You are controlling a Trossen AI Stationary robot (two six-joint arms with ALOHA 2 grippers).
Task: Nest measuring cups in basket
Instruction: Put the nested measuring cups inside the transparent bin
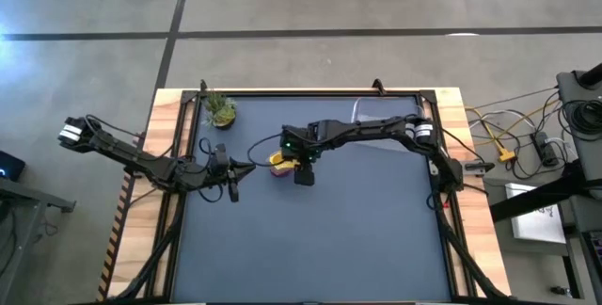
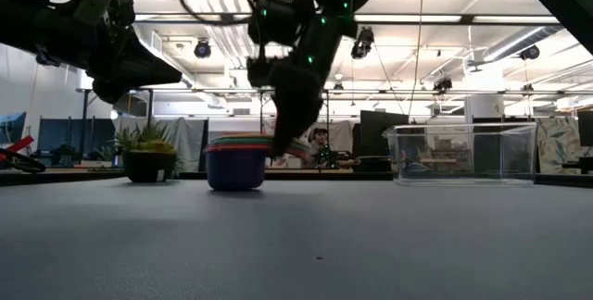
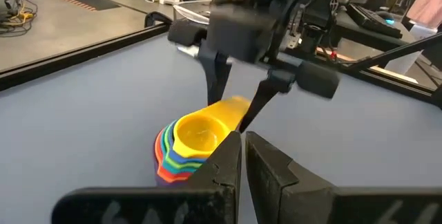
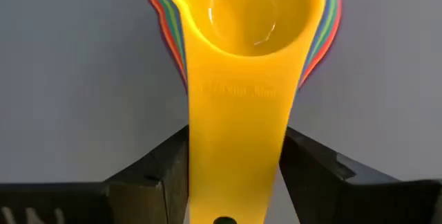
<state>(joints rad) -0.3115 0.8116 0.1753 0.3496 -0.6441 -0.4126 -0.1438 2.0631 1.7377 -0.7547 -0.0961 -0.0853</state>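
The measuring cups stand nested in one stack on the dark table mat, with the yellow cup on top and red, blue, green and other rims showing under it. The stack rests on its bottom cup near the table's middle. My right gripper reaches down over the stack, open, one finger on each side of the yellow cup's flat handle. My left gripper waits shut to the stack's left. The clear basket stands apart at the far right. My right gripper comes slanting down from the table's right side. Its fingers stand close along the two edges of the yellow cup's handle. I cannot tell whether they touch it. The cup sits level in the stack.
A small potted plant stands at the far left corner of the mat. The black frame rails run along the table's edges. Bare mat stretches across the near half of the table.
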